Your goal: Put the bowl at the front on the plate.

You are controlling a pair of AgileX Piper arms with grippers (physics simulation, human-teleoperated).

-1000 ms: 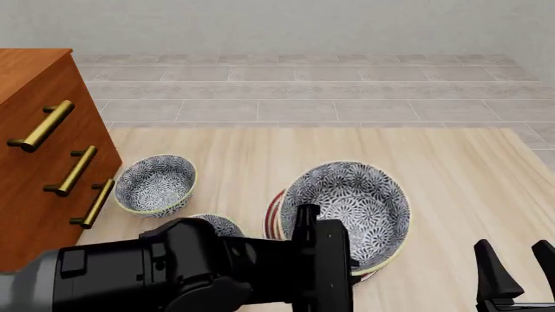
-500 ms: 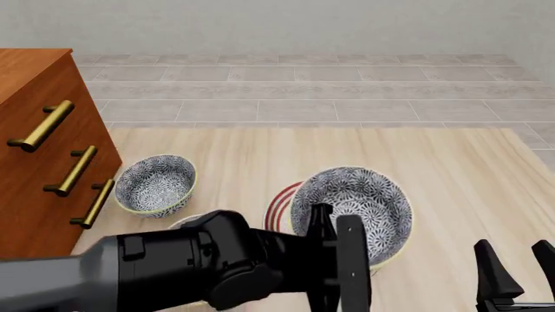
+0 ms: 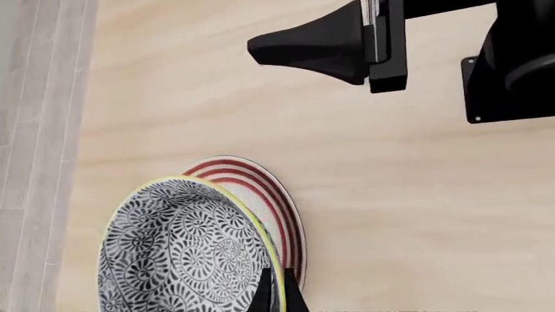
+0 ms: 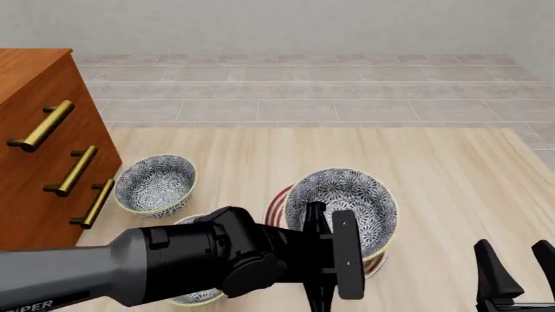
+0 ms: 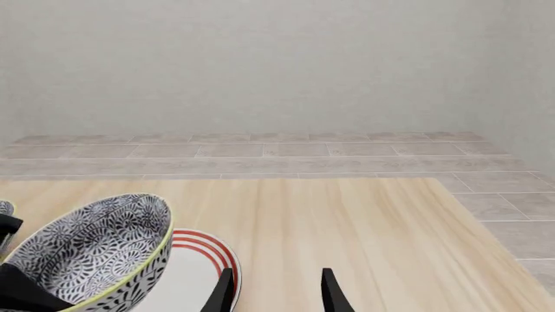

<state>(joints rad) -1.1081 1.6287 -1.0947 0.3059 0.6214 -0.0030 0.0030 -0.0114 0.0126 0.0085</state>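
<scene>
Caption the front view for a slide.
Left pincer holds the patterned bowl tilted over the red-ringed plate; right pincer idles open nearby.

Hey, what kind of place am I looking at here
Probably a simulated home kitchen or dining corner: a light wooden table, a wooden drawer cabinet with brass handles, patterned bowls such as the one beside it, and a tiled floor meeting a plain wall.

A wooden table (image 4: 451, 169) has light stripes. On its left side stands a brown cabinet (image 4: 35, 130) with three gold handles (image 4: 67, 170). A small flowery bowl (image 4: 156, 184) sits just beside the cabinet. Another flowery bowl (image 4: 195, 298) is nearer, mostly hidden. Far behind are a grey tiled floor (image 4: 303, 91) and a pale wall (image 4: 277, 26).
</scene>
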